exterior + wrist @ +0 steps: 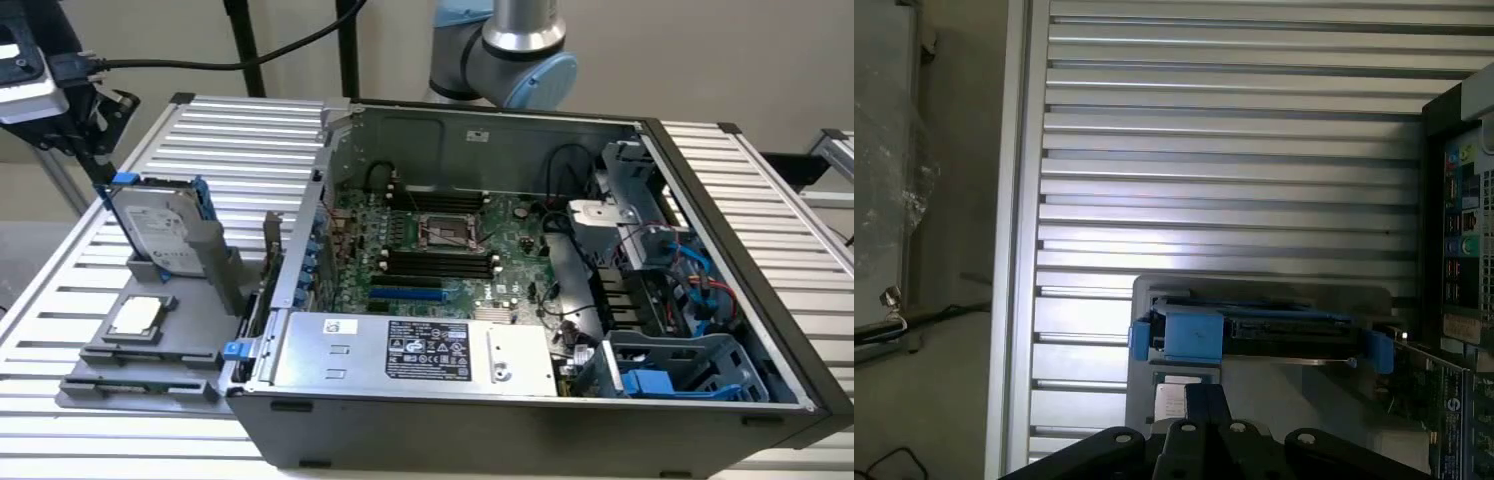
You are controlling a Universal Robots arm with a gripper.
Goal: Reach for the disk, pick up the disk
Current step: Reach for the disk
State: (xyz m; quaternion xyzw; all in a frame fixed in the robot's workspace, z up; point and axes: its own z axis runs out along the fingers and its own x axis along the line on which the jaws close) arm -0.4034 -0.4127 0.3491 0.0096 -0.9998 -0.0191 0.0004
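1. Because the worktop carries the open case so near the disk's place, the reach is, I judge, best kept clear of the case wall.
2. Holder: grey, just beside the case on the exterior view's left. It stands the disk on edge, so a straight vertical approach seems safest.
3. Disk: its top edge and blue rails face up.
4. Claw: it hangs at the disk's top corner. It is together, with nothing held.
5. Tab: blue, at that corner. Centring on it looks wise.

Computer case crowds one side of the disk; other side open.
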